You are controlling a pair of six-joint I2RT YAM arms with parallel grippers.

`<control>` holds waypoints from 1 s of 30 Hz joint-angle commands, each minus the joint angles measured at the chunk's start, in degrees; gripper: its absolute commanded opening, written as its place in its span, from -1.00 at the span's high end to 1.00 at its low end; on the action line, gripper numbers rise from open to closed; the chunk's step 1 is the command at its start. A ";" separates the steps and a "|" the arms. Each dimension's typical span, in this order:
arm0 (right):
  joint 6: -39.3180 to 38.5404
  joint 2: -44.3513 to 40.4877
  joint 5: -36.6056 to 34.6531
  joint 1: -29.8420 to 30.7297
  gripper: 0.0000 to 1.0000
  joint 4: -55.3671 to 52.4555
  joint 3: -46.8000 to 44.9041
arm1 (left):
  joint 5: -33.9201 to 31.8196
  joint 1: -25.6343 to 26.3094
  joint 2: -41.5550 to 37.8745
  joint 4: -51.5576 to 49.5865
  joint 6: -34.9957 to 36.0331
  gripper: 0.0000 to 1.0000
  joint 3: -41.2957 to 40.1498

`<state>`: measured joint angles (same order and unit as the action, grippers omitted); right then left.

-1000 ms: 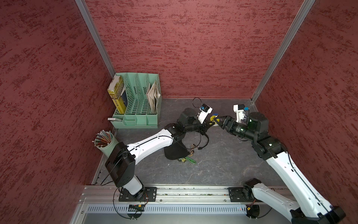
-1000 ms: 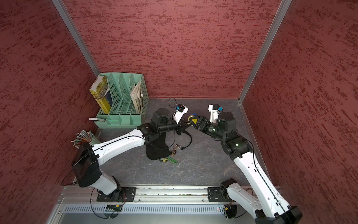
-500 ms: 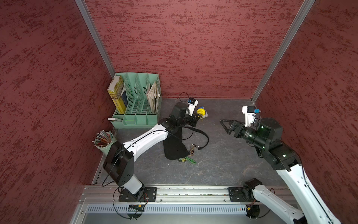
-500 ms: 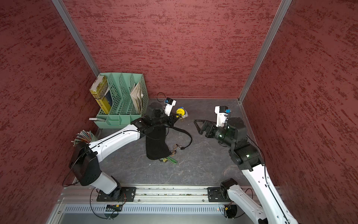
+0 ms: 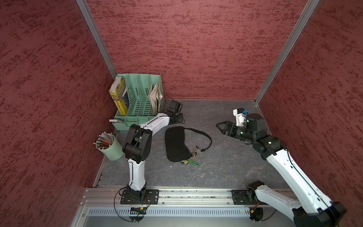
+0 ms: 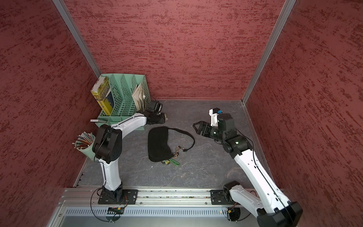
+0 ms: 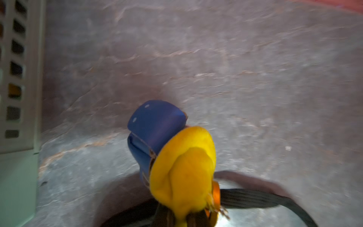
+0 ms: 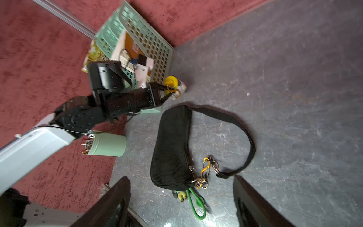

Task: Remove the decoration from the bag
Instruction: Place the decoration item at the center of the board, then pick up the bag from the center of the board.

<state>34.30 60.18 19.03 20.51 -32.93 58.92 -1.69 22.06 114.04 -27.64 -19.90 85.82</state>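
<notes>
on the grey table (image 5: 225, 167), toward the middle, the black bag (image 5: 175, 144) lay flat in both top views (image 6: 158, 144). its strap (image 5: 206, 135) curved out on the side toward the right arm. the strap's loose end lay near a bunch of metal clips (image 5: 195, 151) at the end of the bag nearer the arms' bases. a green cord (image 5: 192, 162) lay just beside that end. whether the cord was tied to the bag could not be told.

the decoration (image 8: 170, 81), a yellow and blue soft piece, was off the bag and apart from it, near the foot of the green file rack (image 5: 137, 98). the left gripper (image 8: 170, 91) was clamped together on the ring end of the decoration. the left wrist view showed the yellow body and blue part (image 7: 157, 125) close up, blurred, just above the table. whether it touched the table could not be told. in the top views the left gripper itself was largely hidden behind its own arm.

the right gripper (image 5: 221, 127) hovered over the table on the strap side of the bag, well apart from it and pointed toward the middle. its jaws stood wide apart with nothing between them; the right wrist view showed both fingers (image 8: 117, 198) spread on either side of the bag's clip end.

a cup of pencils (image 5: 112, 149) stood by the left wall, close to the left arm's elbow.
</notes>
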 commanded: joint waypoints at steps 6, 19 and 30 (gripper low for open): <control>3.25 10.05 -0.44 -0.36 -0.69 0.84 -4.54 | -3.63 -1.87 -2.34 -6.09 -3.31 -0.60 0.18; 4.79 28.49 -0.79 1.48 -0.53 3.17 -4.71 | -0.04 -1.76 -15.83 -9.94 -3.00 -0.71 -3.69; 7.37 40.33 -9.20 7.26 -0.46 -3.73 4.32 | 3.00 3.11 -33.08 -9.22 -5.21 -0.71 -10.53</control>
<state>40.51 99.02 14.57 26.68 -33.32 60.29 -0.03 24.14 83.99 -37.34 -23.81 76.16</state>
